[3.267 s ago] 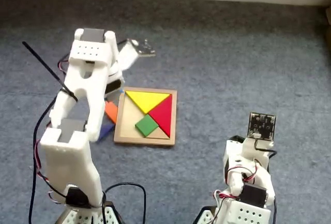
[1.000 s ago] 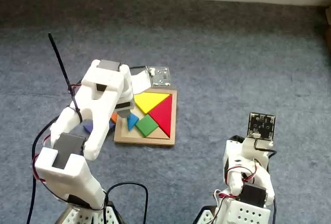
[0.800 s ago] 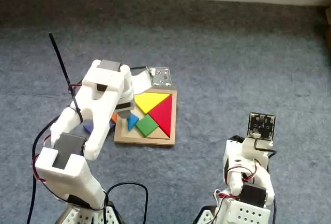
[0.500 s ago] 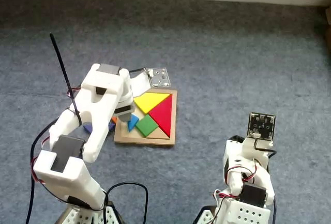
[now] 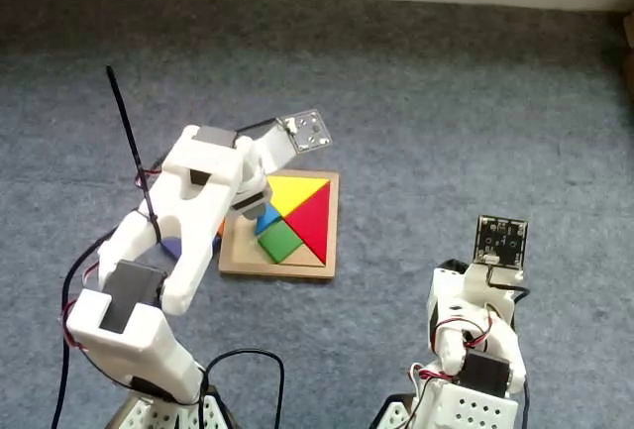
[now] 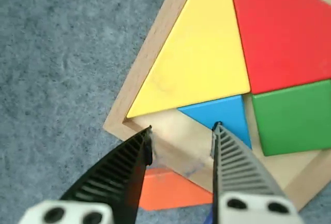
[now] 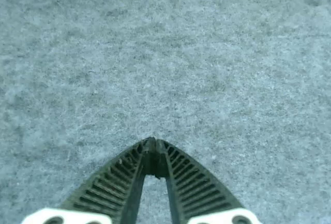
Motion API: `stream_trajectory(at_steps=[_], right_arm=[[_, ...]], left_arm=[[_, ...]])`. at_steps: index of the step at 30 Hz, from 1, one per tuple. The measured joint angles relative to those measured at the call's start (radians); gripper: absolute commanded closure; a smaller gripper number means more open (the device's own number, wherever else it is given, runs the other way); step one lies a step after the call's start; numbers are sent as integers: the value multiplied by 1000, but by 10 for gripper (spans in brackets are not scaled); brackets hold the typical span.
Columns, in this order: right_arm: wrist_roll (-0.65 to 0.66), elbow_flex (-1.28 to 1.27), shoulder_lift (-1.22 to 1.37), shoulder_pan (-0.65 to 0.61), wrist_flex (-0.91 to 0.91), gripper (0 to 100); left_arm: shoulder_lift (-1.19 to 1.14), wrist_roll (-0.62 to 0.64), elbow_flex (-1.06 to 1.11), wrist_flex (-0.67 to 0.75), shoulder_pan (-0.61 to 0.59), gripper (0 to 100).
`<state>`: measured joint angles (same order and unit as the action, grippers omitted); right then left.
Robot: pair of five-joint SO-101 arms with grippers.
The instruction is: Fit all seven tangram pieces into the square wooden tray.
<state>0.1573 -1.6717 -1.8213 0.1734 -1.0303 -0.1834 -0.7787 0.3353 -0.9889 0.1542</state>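
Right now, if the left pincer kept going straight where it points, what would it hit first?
The left pincer would likely meet the wooden tray's bare floor beside the blue triangle first; depth is unclear, so one tip might catch that triangle.

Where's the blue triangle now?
Left wrist view: blue triangle in the wooden tray, against the yellow triangle and green square, by the left gripper.

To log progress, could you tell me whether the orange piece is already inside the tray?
No, the orange piece lies on the carpet outside the tray rim.
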Motion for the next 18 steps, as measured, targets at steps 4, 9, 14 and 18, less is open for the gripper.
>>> stream_trajectory(at_steps=[4,9,14,18], right_arm=[[0,0,0,0,0,992],[0,0,0,0,0,992],[0,0,0,0,0,992],[0,0,0,0,0,992]], left_arm=[[2,3,0,-23,44,800],[2,5,0,-55,95,800],[2,60,-8,-61,100,800],[0,91,-61,-115,101,800]])
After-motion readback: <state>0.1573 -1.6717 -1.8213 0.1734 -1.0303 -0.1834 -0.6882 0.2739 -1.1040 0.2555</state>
